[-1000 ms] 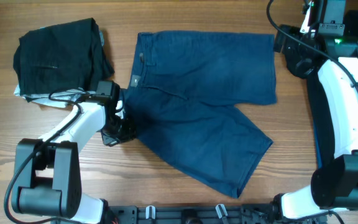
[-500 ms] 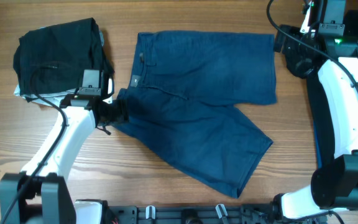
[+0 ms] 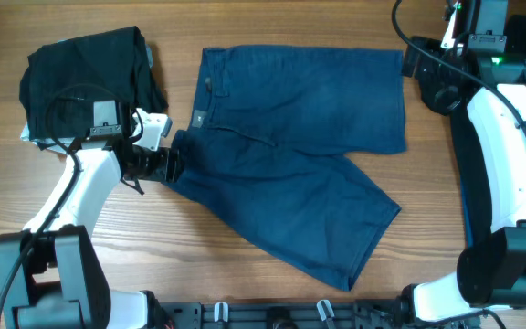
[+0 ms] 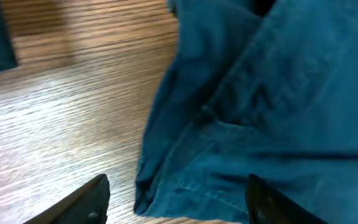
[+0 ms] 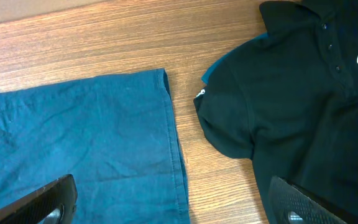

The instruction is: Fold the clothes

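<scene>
Shorts of blue denim lie spread flat across the middle of the desk, waistband to the left and one leg angled toward the near edge. The left end effector stands partly open at their left edge, gripping nothing. The right end effector hangs fully open and empty above the far leg's hem, beside a black polo shirt.
</scene>
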### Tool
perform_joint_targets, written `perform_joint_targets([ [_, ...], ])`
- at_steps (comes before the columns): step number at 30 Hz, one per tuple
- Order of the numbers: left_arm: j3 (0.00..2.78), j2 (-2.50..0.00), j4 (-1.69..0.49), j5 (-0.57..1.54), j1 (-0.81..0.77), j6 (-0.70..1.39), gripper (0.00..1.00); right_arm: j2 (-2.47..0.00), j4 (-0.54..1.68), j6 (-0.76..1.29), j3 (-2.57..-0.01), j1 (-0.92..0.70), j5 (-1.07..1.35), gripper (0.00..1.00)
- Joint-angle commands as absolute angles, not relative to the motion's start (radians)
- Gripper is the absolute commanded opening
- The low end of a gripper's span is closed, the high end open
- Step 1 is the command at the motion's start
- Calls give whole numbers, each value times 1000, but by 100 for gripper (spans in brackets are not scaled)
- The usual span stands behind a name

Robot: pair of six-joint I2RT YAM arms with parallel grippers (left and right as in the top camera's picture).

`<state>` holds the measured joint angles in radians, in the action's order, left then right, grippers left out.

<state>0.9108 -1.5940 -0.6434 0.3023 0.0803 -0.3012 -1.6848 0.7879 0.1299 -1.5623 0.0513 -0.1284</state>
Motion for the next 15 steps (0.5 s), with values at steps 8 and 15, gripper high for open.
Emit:
perform_joint_targets([
  [8, 916, -1729, -667, 358, 85, -363, 80, -1696, 786, 131, -1562, 47, -134, 100],
  [15, 916, -1761, -671, 344, 85, -357, 34, -1696, 786, 131, -1562, 47, -135, 100],
])
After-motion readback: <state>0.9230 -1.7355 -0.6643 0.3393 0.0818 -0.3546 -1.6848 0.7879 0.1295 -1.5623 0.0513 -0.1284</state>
